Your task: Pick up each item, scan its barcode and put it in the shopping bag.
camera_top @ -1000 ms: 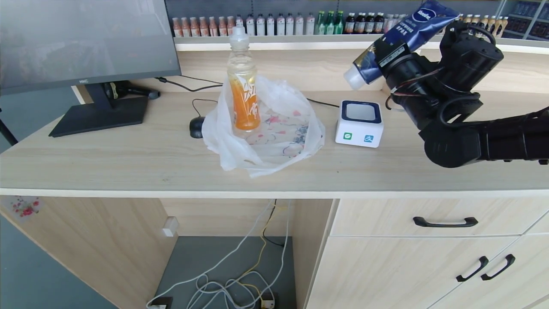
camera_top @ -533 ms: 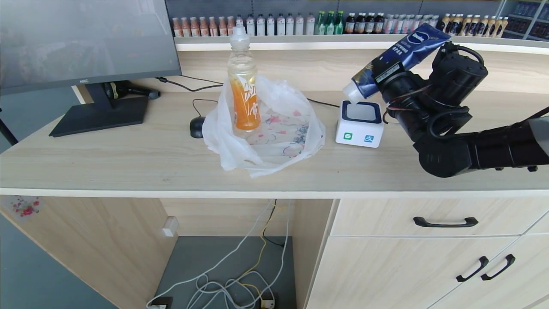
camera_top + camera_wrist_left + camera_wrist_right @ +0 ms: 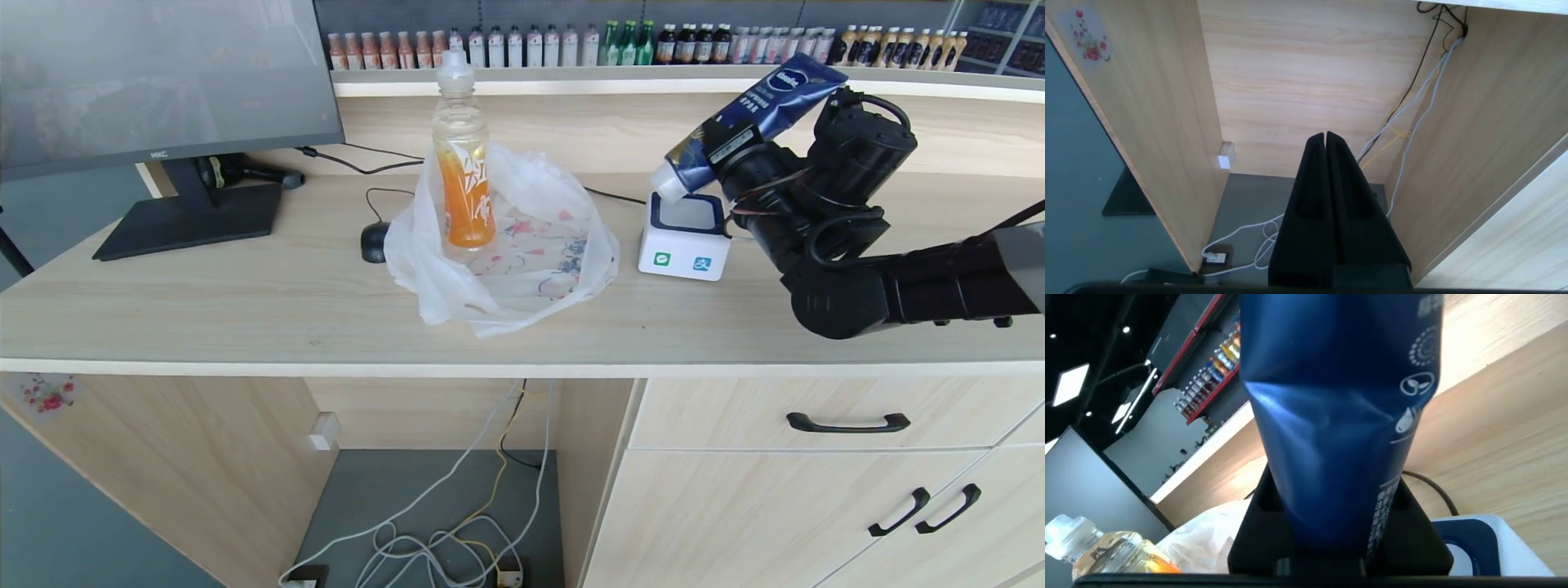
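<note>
My right gripper (image 3: 735, 151) is shut on a dark blue tube (image 3: 747, 114) with a white cap, held tilted with the cap down just above the white barcode scanner (image 3: 684, 235). The right wrist view has the blue tube (image 3: 1347, 416) close up between the fingers, the scanner (image 3: 1486, 543) at its edge. A white plastic shopping bag (image 3: 522, 245) lies open on the counter's middle with an orange drink bottle (image 3: 463, 155) standing upright in it. My left gripper (image 3: 1327, 175) hangs shut under the counter, in front of wood panels and cables.
A monitor (image 3: 163, 82) on a black stand fills the counter's left. A black mouse (image 3: 374, 241) lies beside the bag. Bottles line the shelf (image 3: 653, 45) behind. Drawers (image 3: 849, 425) sit below the counter's right front.
My right arm has lowered with the tube, bringing the capped end from higher above the scanner down to just over it.
</note>
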`<state>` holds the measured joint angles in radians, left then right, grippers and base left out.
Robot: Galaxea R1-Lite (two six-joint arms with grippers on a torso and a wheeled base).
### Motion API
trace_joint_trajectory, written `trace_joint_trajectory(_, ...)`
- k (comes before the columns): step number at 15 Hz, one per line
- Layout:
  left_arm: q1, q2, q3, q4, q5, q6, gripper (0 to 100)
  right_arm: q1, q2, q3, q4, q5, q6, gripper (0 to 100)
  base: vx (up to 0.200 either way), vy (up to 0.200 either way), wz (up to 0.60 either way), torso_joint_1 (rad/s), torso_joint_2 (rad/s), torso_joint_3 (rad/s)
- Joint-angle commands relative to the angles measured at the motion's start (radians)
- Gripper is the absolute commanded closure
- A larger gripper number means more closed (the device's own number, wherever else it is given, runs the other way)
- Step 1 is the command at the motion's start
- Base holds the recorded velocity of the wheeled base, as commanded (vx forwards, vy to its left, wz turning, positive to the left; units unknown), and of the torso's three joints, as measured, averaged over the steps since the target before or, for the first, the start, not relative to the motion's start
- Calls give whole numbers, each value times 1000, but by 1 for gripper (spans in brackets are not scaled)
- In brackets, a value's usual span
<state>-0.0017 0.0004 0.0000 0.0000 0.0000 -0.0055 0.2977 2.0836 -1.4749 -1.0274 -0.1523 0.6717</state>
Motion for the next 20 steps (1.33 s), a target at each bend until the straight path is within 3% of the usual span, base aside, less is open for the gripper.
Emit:
trace_joint_trajectory(1,0,0,0,0,0,-1,100,5,6,-1,1,2,0,100,0,0,0,0,0,0)
trace_joint_trajectory(11,0,0,0,0,0,-1,100,3,26,-64,112,45,5,100,0,0,0,0,0,0)
trace_joint_trajectory(20,0,0,0,0,0,-1,100,0,29,-62,118,30,49,100,0,0,0,0,0,0)
